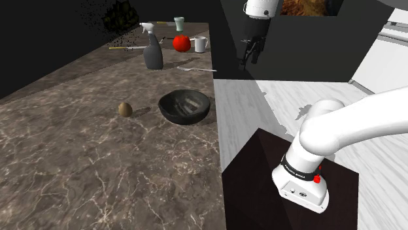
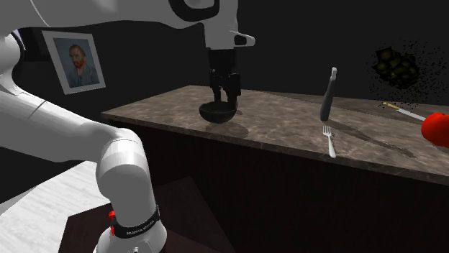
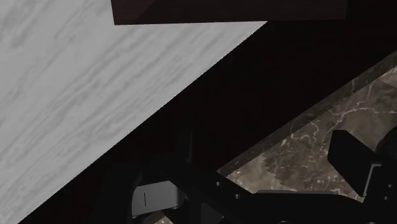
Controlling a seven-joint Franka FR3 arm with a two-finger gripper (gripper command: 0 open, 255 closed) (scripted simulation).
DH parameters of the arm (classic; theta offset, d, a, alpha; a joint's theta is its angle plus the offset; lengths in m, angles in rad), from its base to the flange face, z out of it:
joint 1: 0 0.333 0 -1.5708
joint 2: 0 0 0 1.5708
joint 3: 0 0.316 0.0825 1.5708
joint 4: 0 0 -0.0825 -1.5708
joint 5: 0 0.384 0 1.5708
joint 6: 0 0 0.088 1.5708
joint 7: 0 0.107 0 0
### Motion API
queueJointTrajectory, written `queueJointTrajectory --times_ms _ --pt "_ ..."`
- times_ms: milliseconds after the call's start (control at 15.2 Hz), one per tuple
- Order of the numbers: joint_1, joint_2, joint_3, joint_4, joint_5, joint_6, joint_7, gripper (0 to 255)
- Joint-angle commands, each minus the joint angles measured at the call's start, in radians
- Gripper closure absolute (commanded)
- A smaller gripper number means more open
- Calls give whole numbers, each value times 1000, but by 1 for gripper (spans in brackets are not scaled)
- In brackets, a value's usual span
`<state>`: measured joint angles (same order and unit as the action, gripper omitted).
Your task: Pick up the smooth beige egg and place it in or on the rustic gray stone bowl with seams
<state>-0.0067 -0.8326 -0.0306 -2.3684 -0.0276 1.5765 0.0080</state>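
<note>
Nearest the shoulder camera, a dark box stand (image 1: 261, 163) carries the white arm (image 1: 353, 124). On the brown marbled counter (image 1: 78, 170) a small tan egg (image 1: 125, 109) lies alone on the bare surface, with nothing touching it. A dark grey bowl (image 1: 185, 106) sits just beside it, toward the shoulder view's right. The bowl is upright with its mouth up, so it looks ready to take the egg after a short carry. Farther along the counter are a fork (image 1: 196, 68), then a grey spray bottle (image 1: 152, 51), a red tomato (image 1: 181, 43) and a white mug (image 1: 200, 44). All of these are well apart from the egg and should not hinder a grasp. The black pincer (image 1: 249, 60) hangs high with its fingers pointing down. It appears to be just off the counter's long edge, over the pale wood floor (image 1: 288, 91) rather than above the egg. In the wrist view its fingers (image 3: 156, 197) stand apart, with only the counter edge and floor beyond them. The pincer is spread and holds nothing, probably because the reach toward the egg has not yet begun.
</note>
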Motion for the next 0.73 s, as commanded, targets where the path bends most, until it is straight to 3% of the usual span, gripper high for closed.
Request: queueJointTrajectory --times_ms 0,660 --pt "0 0 0 0 0 0 0 0" --pt "65 266 160 112 71 162 139 0"
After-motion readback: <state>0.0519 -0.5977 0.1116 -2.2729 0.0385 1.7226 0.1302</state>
